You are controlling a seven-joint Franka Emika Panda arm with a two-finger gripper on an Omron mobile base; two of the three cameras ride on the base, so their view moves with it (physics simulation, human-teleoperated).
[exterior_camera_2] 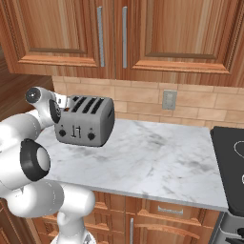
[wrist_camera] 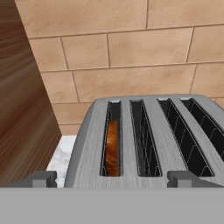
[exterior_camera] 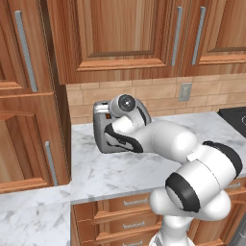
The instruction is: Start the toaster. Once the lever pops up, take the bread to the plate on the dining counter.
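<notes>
The toaster (exterior_camera_2: pixel 86 121) is a grey metal box at the back left of the marble worktop, its front with two black knobs turned toward the right base view. In the left base view my arm covers much of the toaster (exterior_camera: pixel 100 126). The hand view looks down on the toaster (wrist_camera: pixel 125 140) from just above its slots. The bread (wrist_camera: pixel 112 148), brown, sits deep in the leftmost slot. My gripper (wrist_camera: pixel 113 179) is open, its two fingertips spread wide over the near end of the toaster with nothing between them. The plate and the dining counter are out of view.
A tall wooden cabinet side (wrist_camera: pixel 22 109) stands close to the toaster's left. Behind it is a tan tiled wall with an outlet (exterior_camera_2: pixel 168 99). Wall cabinets hang overhead. The marble worktop (exterior_camera_2: pixel 152 152) runs right to a black cooktop (exterior_camera_2: pixel 231 157).
</notes>
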